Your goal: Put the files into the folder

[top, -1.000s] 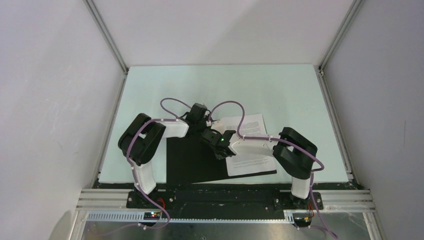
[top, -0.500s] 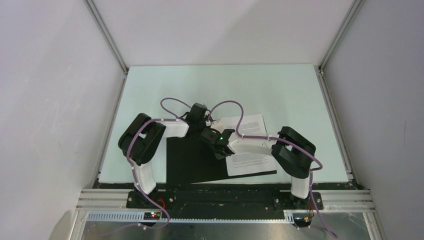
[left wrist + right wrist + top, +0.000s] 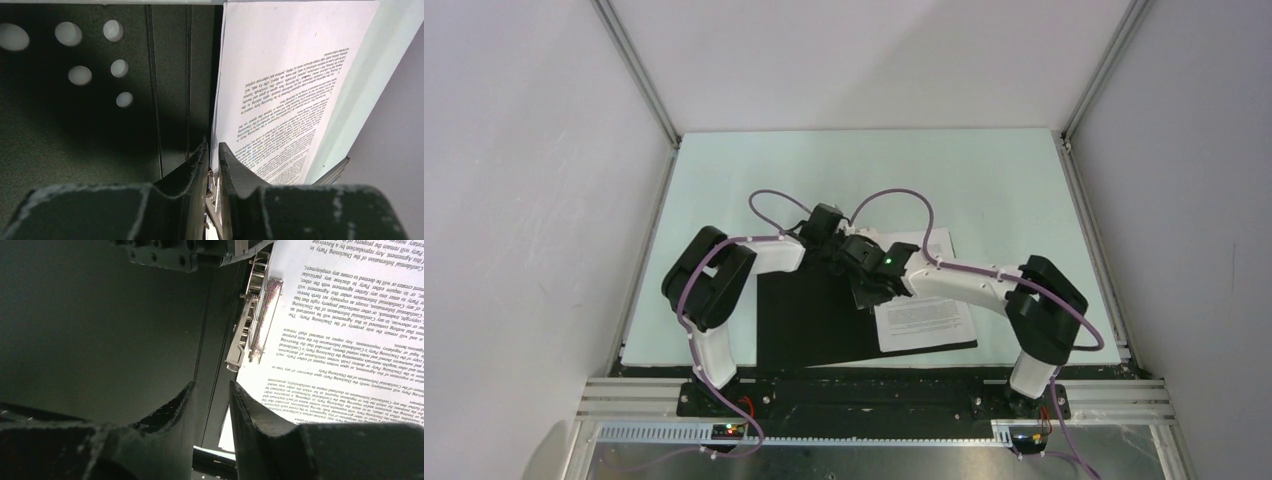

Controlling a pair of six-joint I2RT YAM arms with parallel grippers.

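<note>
Pale green table (image 3: 984,180) carries the work near its front edge. The files (image 3: 924,320), white sheets dense with black print, lie flat on the right half of the folder (image 3: 804,330). The folder is spread open with its black inside up and its near edge at the table's front. A metal clip (image 3: 255,320) sits on the sheets along their edge by the folder's spine.

The left end effector (image 3: 212,147) is at that same sheet edge, its fingers drawn almost together with only a slit between them. I cannot tell whether they pinch the paper. The right end effector (image 3: 212,385) hovers low over the spine just beside the clip, its fingers a narrow gap apart with nothing between them.

From above, both arms bend inward and their wrists meet over the middle of the folder. White walls (image 3: 524,200) close in the table on three sides.
</note>
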